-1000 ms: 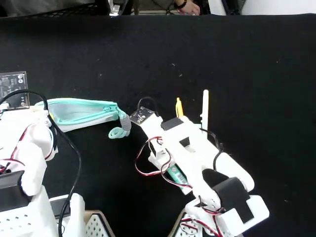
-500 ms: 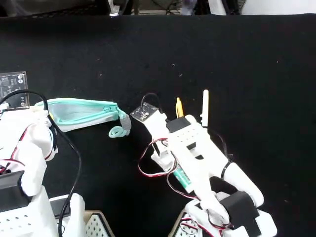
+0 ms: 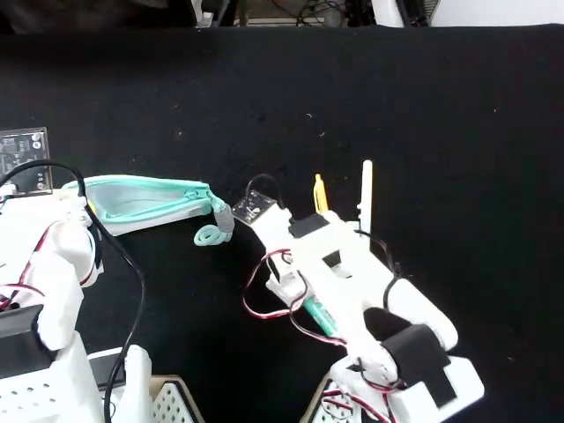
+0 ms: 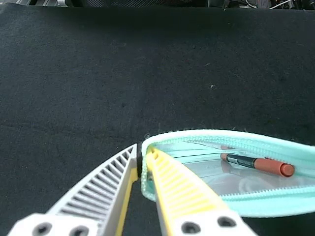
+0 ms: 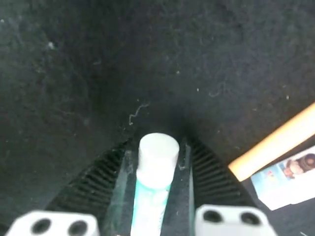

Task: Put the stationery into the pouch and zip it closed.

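- Tabletop (image 3: 441,106): black cloth under both arms and all the items.
- Right arm (image 3: 352,282): bent low over the tabletop, with red and black wires looping off its side.
- Left arm (image 3: 53,264): sits at the pouch's near end with a black cable arching over it.
- Pouch (image 3: 141,201): mint green and lying flat. It stretches from the left jaws toward the right arm, and the zipper is undone with the mouth gaping (image 4: 236,167).
- Left jaws: nearly closed and pinching the end rim of the pouch. The yellow jaw is inside the mouth and the white jaw outside, with the fabric edge between the tips.
- Circuit board (image 3: 24,159): is mounted on the left arm's wrist, apart from the pouch.
- White stick (image 3: 366,189): lies on the tabletop near the right jaws, untouched by them.
- Teal pen (image 5: 156,162): has a white cap and is clamped between the right jaws, lying along them with the cap at their tips. In the high view its teal barrel (image 3: 319,313) shows under the right arm. Whether it rests on the tabletop cannot be told.
- Orange stick (image 3: 320,189): lies just beside the white stick, off to one side of the right jaws' tips (image 5: 275,147) and apart from them.
- Red pen (image 4: 258,163): inside the pouch, lying lengthwise, just past the tip of the yellow jaw.
- Pull loop (image 3: 210,236): a mint cord curled at the pouch end farthest from the left jaws.
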You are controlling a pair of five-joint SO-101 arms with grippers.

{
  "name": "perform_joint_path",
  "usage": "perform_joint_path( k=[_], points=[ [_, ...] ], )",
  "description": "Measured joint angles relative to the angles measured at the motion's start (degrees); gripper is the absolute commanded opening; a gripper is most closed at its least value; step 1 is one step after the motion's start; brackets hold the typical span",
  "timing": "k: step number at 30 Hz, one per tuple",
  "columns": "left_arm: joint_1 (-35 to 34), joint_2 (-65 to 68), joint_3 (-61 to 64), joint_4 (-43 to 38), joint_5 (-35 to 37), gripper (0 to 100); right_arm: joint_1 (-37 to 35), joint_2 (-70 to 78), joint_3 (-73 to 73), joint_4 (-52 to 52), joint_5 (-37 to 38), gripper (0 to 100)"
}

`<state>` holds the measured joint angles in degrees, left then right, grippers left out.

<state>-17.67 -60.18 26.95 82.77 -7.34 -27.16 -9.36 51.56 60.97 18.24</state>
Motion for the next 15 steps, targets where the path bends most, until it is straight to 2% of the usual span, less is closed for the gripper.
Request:
perform_joint_path(
  k=[2, 9, 15],
  points=[
    [0.0, 0.0, 0.0, 0.0, 0.0, 3, 0.1, 1.0, -0.7, -0.1, 0.0, 1.0],
    [0.0, 0.0, 0.0, 0.0, 0.0, 3, 0.1, -1.4, 0.0, 0.4, 0.0, 1.2],
    [0.0, 0.0, 0.0, 0.0, 0.0, 3, -0.3, -19.8, -4.2, 10.8, 0.1, 1.2]
  ],
)
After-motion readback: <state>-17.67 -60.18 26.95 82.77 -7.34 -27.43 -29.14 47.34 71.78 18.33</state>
